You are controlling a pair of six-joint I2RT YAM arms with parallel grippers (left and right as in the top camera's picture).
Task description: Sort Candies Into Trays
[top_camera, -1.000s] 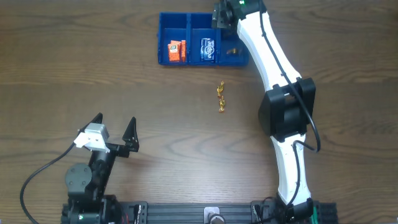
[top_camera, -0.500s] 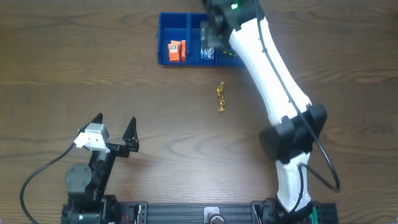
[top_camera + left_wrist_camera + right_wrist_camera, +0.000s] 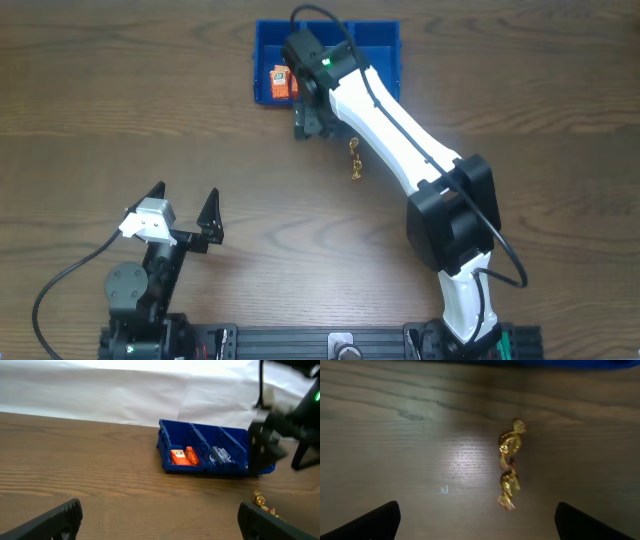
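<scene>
The right gripper hangs above the table, just in front of the blue tray. In the right wrist view its fingers are spread wide with nothing between them, and two gold candies lie on the wood below. The candies lie end to end, touching or nearly so. In the top view they sit on the table near the tray's front wall, outside it.

The tray has three compartments side by side. Orange candies lie in the left one and a blue-wrapped candy in the middle one.

The left gripper is well apart from the tray and the gold candies, near its own base. Its fingers are also spread and hold nothing.
</scene>
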